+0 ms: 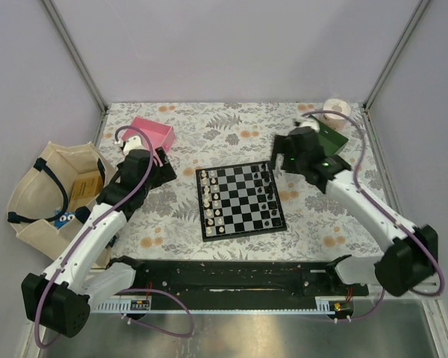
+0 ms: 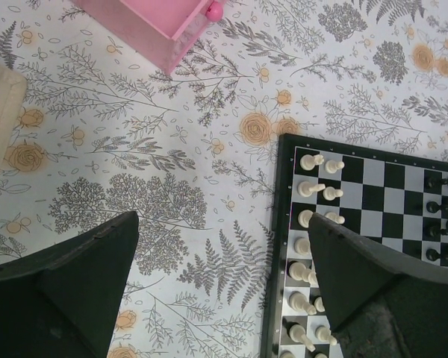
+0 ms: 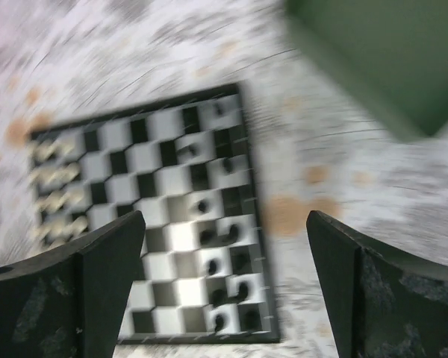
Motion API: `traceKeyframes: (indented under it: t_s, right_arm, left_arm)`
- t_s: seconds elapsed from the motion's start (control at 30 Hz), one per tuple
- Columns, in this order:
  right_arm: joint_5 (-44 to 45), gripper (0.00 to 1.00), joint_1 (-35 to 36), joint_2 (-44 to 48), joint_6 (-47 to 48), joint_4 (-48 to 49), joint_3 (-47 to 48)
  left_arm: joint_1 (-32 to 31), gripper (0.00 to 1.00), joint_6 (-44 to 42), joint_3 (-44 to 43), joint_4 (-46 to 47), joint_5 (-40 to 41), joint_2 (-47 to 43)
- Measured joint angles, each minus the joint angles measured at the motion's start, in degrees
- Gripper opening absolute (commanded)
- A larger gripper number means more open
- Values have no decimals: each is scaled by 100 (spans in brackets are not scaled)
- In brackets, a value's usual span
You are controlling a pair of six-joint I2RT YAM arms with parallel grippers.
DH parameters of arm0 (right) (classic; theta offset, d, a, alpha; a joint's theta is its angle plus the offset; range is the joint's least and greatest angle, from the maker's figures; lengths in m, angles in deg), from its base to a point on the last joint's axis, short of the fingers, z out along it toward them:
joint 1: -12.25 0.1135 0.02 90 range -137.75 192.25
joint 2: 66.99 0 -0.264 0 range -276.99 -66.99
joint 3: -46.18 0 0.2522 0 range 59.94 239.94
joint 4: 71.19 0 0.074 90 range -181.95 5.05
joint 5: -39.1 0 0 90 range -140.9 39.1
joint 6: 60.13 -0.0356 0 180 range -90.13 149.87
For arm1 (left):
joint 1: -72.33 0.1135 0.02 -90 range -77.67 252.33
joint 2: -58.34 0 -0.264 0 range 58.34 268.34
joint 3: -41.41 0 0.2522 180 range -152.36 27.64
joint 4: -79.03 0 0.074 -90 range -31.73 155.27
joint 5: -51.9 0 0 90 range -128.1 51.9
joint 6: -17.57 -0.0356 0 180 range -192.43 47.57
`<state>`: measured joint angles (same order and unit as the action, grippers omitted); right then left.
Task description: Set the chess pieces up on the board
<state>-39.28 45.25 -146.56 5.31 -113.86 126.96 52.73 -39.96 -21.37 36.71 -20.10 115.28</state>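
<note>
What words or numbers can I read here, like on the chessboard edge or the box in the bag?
Nothing here can be read.
Edge of the board: only tiny pale specks, too small to read.
Brown box in the bag: any print is too small to read.

Board (image 1: 240, 200) black-white chequered; chess pieces (image 2: 308, 161) cream, black; tray (image 1: 153, 133) pink; tablecloth (image 1: 209, 123) grey floral.

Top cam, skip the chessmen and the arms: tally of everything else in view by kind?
trays: 2, the pink tray and the green tray
chessboard: 1
canvas bag: 1
white roll: 1
brown box: 1
total: at least 6
</note>
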Motion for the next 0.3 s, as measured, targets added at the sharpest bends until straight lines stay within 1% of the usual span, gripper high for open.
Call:
traceKeyframes:
  t_s: [0.1, 0.17, 0.23, 0.3]
  right_arm:
    - [444, 99, -1080, 872, 39, 39, -581]
    - [903, 99, -1668, 1349, 26, 28, -964]
    - [1379, 100, -1956, 1703, 22, 70, -1309]
    - [1939, 99, -2033, 2044, 37, 245, -1773]
  left_arm:
    - [0, 99, 61, 42, 42, 83, -46]
    - [0, 99, 68, 42, 79, 138, -48]
    - [0, 99, 66, 44, 166, 184, -59]
    - [0, 99, 63, 83, 293, 210, -85]
